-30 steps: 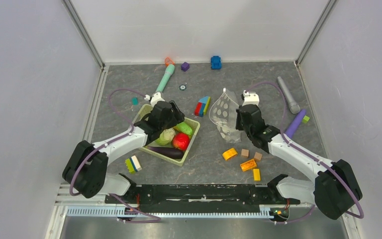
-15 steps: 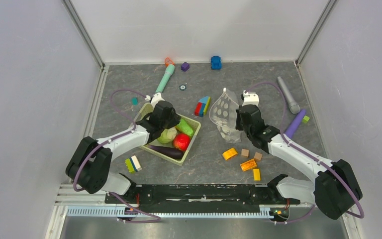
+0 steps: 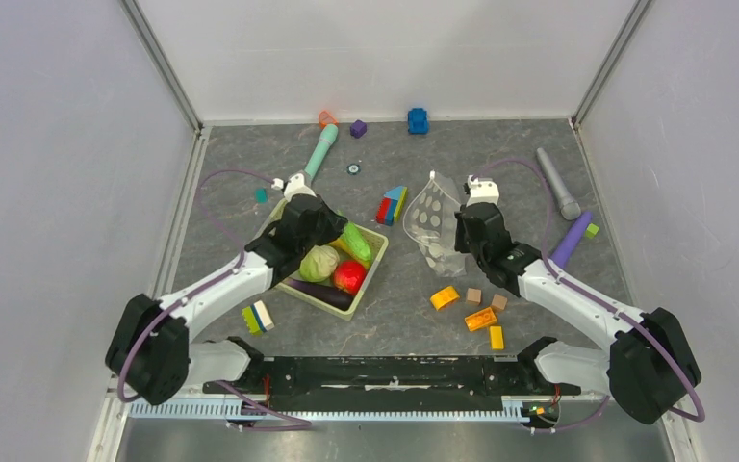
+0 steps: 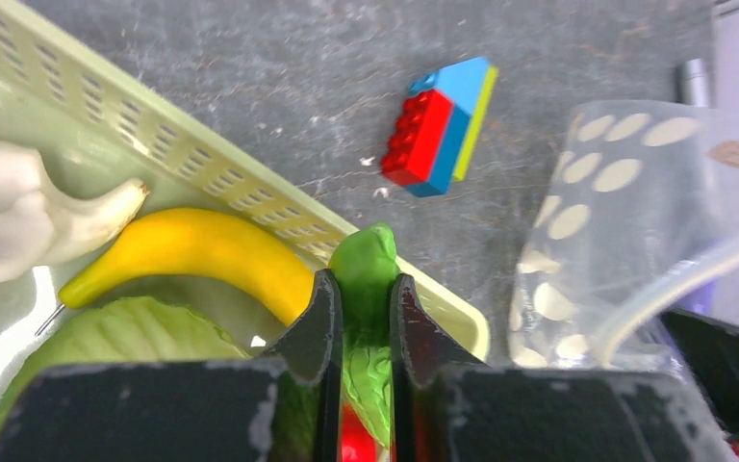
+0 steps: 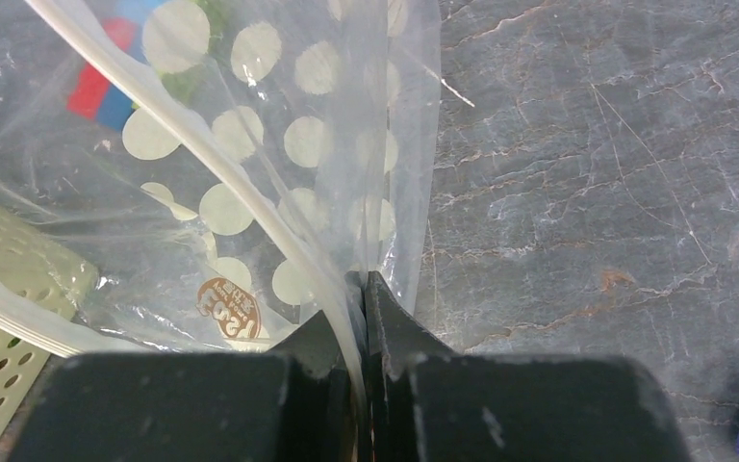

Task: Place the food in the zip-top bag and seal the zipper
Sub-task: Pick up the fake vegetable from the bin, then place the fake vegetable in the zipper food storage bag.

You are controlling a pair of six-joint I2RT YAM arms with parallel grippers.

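Grey counter (image 3: 500, 159). My left hand (image 4: 363, 281) is clamped on the cucumber (image 4: 366, 248) in the left basket (image 4: 135, 135); I judge it hard and slick, and grip it near one end. Right hand (image 5: 364, 284) pinches the floppy zip-top bag (image 5: 318, 144) at its zipper (image 5: 202, 159).

The right tool (image 5: 364, 281) pinches the zipper (image 5: 192, 142) of the dotted zip-top bag (image 5: 308, 144), grey table (image 5: 587, 192) alongside.

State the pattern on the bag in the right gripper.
Clear plastic with rows of white dots; the zip-top bag shows best in the right wrist view.
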